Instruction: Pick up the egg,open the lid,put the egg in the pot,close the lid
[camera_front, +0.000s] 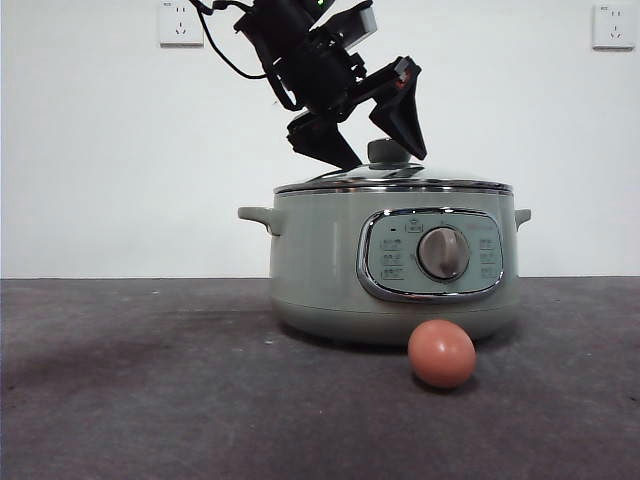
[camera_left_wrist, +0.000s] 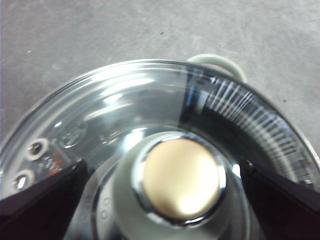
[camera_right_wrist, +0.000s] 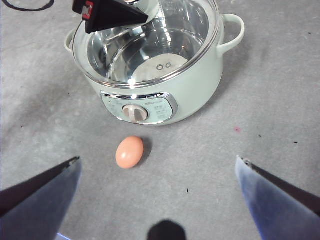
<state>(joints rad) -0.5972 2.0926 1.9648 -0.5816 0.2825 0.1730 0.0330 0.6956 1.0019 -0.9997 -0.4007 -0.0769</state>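
Note:
The sage-green pot (camera_front: 320, 270) stands on the grey table with the glass lid (camera_front: 400, 181) shut on it. The reddish-brown egg (camera_front: 441, 353) lies on the table just in front of the pot, below its dial. My left gripper (camera_front: 382, 155) is open, one jaw on each side of the lid's knob (camera_left_wrist: 180, 177), not touching it. My right gripper (camera_right_wrist: 157, 160) is open and empty, high above the table, with the egg (camera_right_wrist: 129, 152) and the pot (camera_right_wrist: 200, 95) below it. It does not show in the front view.
A white wall with two sockets (camera_front: 180, 22) (camera_front: 612, 25) stands behind the pot. A black cable loop (camera_right_wrist: 27, 5) hangs from my left arm. The pot's side handle (camera_left_wrist: 217, 62) sticks out past the lid's rim.

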